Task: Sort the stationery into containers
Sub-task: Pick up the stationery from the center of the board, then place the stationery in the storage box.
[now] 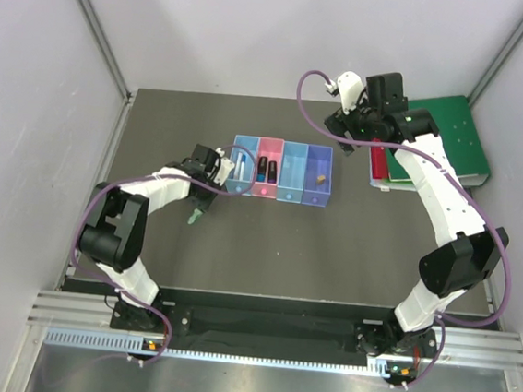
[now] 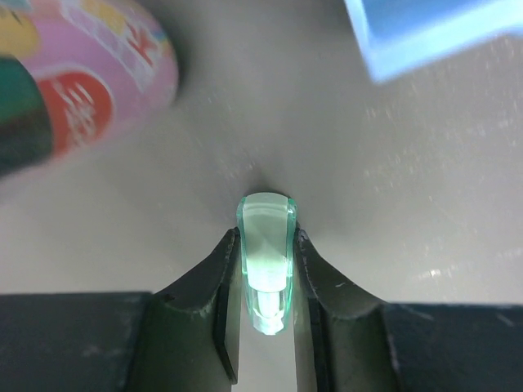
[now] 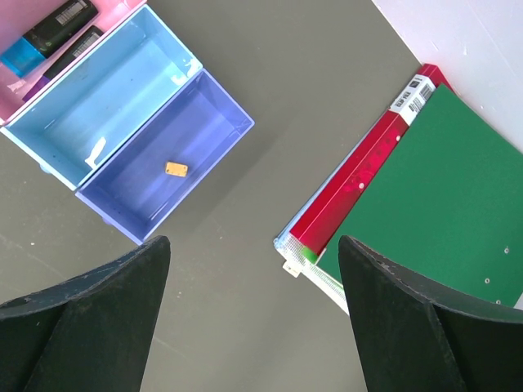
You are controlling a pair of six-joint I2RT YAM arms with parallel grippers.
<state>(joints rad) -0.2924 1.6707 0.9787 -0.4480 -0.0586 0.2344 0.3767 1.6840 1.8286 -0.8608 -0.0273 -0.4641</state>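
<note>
We see left end effector (image 2: 265, 242) clamped on pale green marker (image 2: 266, 219), center-left of top view beside the bins (image 1: 317, 201); right end effector (image 3: 253, 245) open, upper right near red folder (image 3: 359, 188).

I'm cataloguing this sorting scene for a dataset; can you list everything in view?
bins: four joined, light blue, pink, light blue, violet-blue, mid table
white and blue-white pens: two, in the leftmost bin
dark markers: two, black, in the pink bin
tan nub: one, in the violet-blue bin
pale green marker: one, in the left gripper
pink printed item: one, blurred, near that marker
green binder: one, far right of table
red folder: one, beside the binder
table: one, dark grey
left gripper: black, shut on the marker
right gripper: black, open, above the folder's corner
</note>
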